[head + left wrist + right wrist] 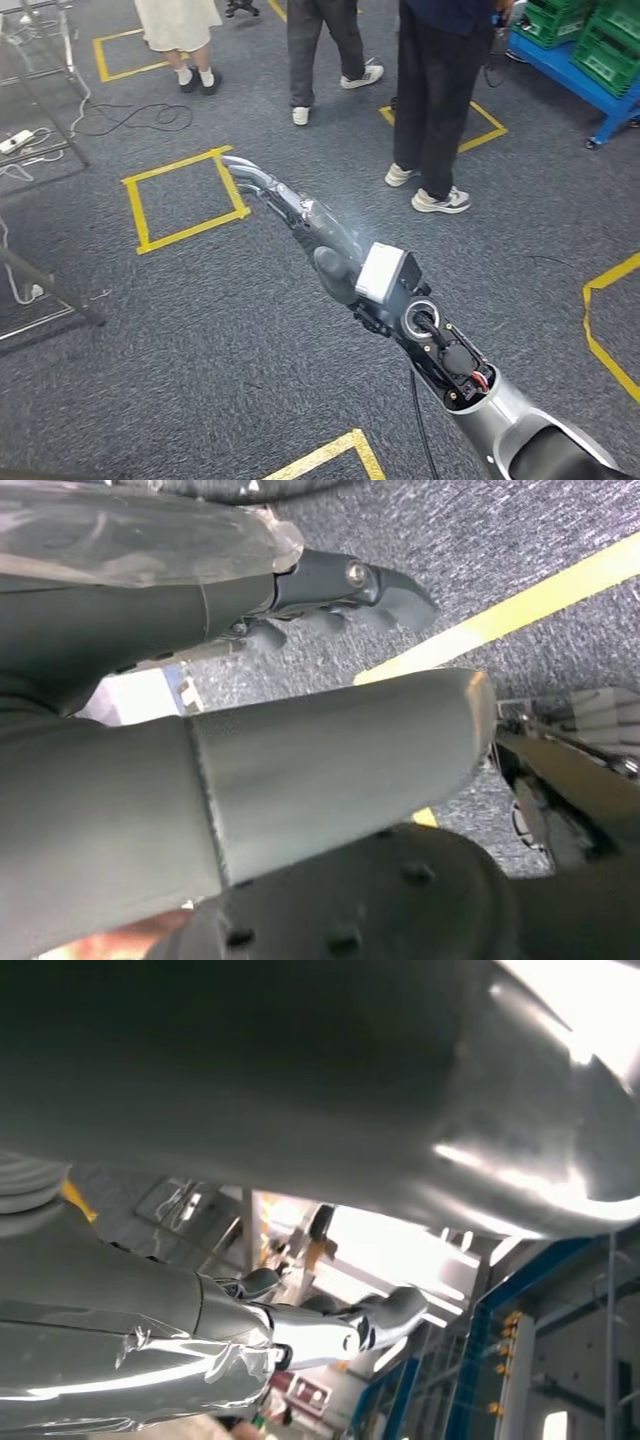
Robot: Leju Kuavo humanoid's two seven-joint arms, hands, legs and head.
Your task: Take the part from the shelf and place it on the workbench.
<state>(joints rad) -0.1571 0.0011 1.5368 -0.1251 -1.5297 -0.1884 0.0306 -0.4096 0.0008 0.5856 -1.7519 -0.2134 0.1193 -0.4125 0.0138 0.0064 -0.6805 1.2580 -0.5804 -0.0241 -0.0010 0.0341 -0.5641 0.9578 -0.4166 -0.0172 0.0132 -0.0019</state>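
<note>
Silver and grey, the right arm [468,385] reaches in from the lower right corner of the head view, stretched out over grey carpet [226,340]. At its end the right hand [302,215] is empty, its fingers extended toward a square of yellow tape [185,200] on the floor. The right wrist view shows that hand's fingers [377,1320] fairly straight beneath its broad, gleaming thumb, which is close to the camera. The left hand [226,600] hangs over carpet and a yellow tape line [521,605]; its dark fingers [362,585] look loosely extended with nothing in them. Farther off, three people's legs [430,100] stand near a blue rack [581,80] carrying green crates [604,40].
</note>
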